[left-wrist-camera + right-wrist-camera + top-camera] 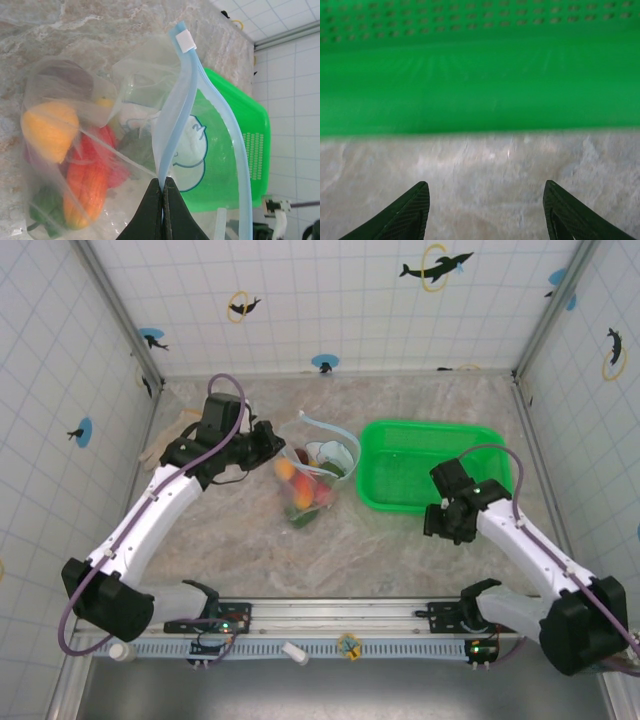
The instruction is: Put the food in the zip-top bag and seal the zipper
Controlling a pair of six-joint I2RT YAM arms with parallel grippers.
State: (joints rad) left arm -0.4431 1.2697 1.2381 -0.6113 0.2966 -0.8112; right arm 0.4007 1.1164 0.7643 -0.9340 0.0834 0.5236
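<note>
We see a marbled grey-brown tabletop (485, 155) under the right gripper (485, 186); beyond it and to either side rise white tiled walls (330, 300) with dolphin stickers (435, 265).

The light is bright and even all over. Shadows on the desk (230, 550) are soft and faint. The top picture is sharp. In the left wrist picture the bag (125, 80) has pale shiny spots and looks milky. In the right wrist picture the basket (480, 75) is blurry up close.
</note>
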